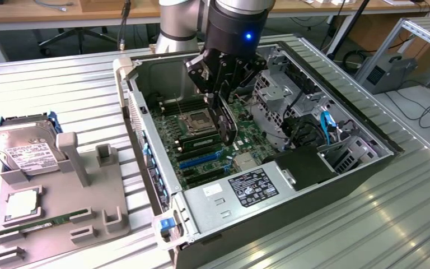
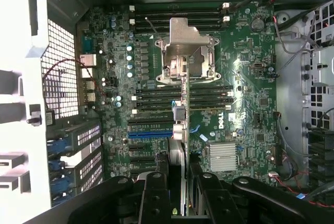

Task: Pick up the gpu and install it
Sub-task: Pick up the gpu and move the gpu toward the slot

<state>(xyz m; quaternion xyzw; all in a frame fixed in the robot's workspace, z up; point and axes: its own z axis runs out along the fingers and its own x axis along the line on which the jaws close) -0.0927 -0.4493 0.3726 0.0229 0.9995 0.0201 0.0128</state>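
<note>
At the exterior view's left, a hard drive (image 1: pixel 20 148) and RAM stick (image 1: pixel 40 224) sit on a grey tray (image 1: pixel 58 235), well apart from the open case (image 1: pixel 275 188) in the middle. There the gripper (image 1: pixel 219 92) hangs over the motherboard (image 1: pixel 192 143), fingers clamped on the gpu (image 1: pixel 226 123). The wrist view looks down the card's edge to the CPU socket (image 2: pixel 185 51) and blue slot (image 2: pixel 151 134); the gpu is a thin light grey strip, upright in the picture, seemingly above the board.

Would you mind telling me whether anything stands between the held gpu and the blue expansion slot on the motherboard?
Nothing visible does. The gripper holds the gpu above the motherboard, and the blue expansion slot lies bare, with no cable or other card across it.
</note>
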